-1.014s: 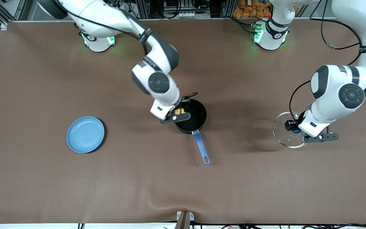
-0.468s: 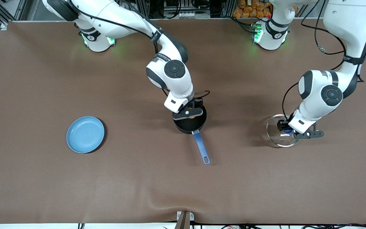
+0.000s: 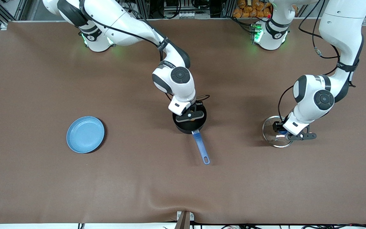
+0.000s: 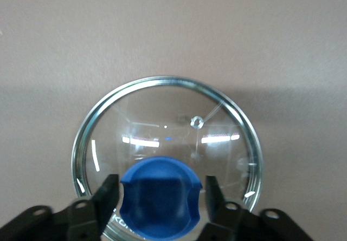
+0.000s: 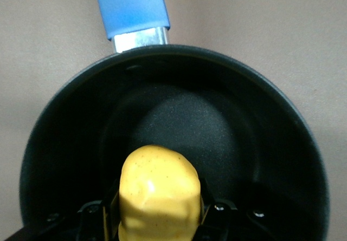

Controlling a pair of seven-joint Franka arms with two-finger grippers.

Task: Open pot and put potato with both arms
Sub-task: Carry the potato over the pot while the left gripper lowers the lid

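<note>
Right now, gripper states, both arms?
Left gripper: shut on the lid by its blue knob, over the table.
Right gripper: shut on the potato, over the open pot.

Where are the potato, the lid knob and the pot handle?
potato point(image 5: 158, 189), right wrist view, middle of its yellow face.
lid knob point(image 4: 161, 195), left wrist view, blue top.
pot handle point(image 3: 200, 147), front view, mid-length of the blue grip.

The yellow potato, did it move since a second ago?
Yes. The potato, held in the right gripper, was over the pot's rim toward the right arm's end; now it hangs over the middle of the pot, which itself stayed put.
</note>
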